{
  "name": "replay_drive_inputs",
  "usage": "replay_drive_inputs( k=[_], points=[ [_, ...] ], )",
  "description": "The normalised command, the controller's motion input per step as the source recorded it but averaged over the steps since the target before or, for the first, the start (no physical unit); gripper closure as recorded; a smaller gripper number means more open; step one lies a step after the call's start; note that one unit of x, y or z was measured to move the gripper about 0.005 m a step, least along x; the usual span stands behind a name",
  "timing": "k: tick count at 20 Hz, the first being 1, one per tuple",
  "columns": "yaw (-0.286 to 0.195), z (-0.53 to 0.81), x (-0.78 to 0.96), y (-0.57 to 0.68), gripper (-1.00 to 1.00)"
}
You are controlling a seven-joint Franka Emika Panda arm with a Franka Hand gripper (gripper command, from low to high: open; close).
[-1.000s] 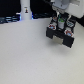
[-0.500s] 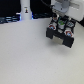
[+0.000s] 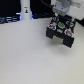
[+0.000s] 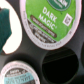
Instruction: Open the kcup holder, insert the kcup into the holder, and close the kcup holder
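The kcup holder (image 3: 61,34) is a black boxy unit at the exterior view's upper right, with round pod slots on top. The kcup, with a green "Dark Magic" lid (image 4: 50,17), sits in one of these slots and shows as a green spot in the exterior view (image 3: 60,23). My white gripper (image 3: 61,19) hangs right above the holder and the cup. Its fingers are not clear in either view, so I cannot tell whether they touch the cup.
An empty round slot (image 4: 60,62) lies beside the kcup. Another pod with a white and pale teal lid (image 4: 17,74) sits in a neighbouring slot. A white bottle-like object (image 3: 25,9) and dark items stand at the back on the exterior view's left, beyond the white table's edge.
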Motion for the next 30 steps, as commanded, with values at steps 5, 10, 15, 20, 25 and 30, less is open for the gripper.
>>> replay_drive_inputs(
  k=[5,10,15,20,25,30],
  points=[
    [0.096,0.49,0.41,-0.26,-1.00],
    [0.069,0.50,0.50,-0.34,-1.00],
    [0.021,0.36,0.61,-0.44,-1.00],
    [0.014,0.24,0.69,-0.45,-1.00],
    [0.008,0.13,0.73,-0.43,-1.00],
    [0.027,0.01,0.75,-0.30,-1.00]
  ],
)
